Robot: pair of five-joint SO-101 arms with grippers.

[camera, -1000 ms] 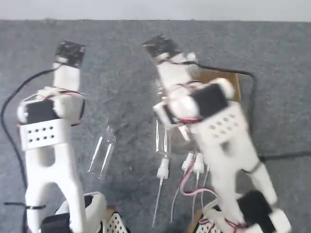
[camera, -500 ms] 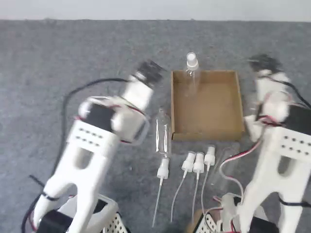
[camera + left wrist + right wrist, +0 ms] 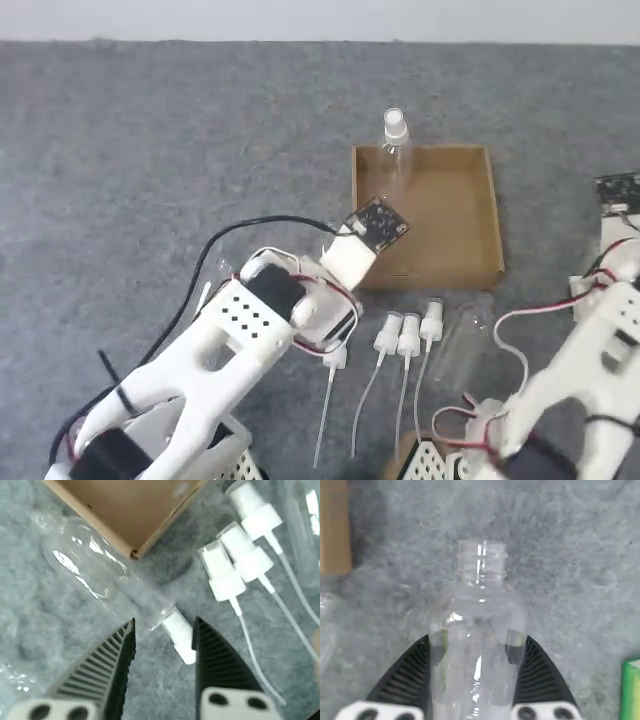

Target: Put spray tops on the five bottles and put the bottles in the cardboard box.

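Uncapped bottle lies roughly level between the fingers of the right end effector, which press on both sides of its body below the shoulder, its threaded mouth bare above the grey desk. The left end effector hangs half open over the base of a lying bottle, which rests on the desk just beside a corner of the cardboard box. A white spray top lies at that bottle's base between the fingertips. Three loose spray tops lie side by side near it, and a spare bottle lies beside them. One capped bottle stands in the box's far corner. These bottles look light, thin-walled and slick, so a hard pinch would likely dent one or squirt it free; the body just under the shoulder seems the best hold. The tops are better taken by the stiff white collar, since their thin tubes look floppy.
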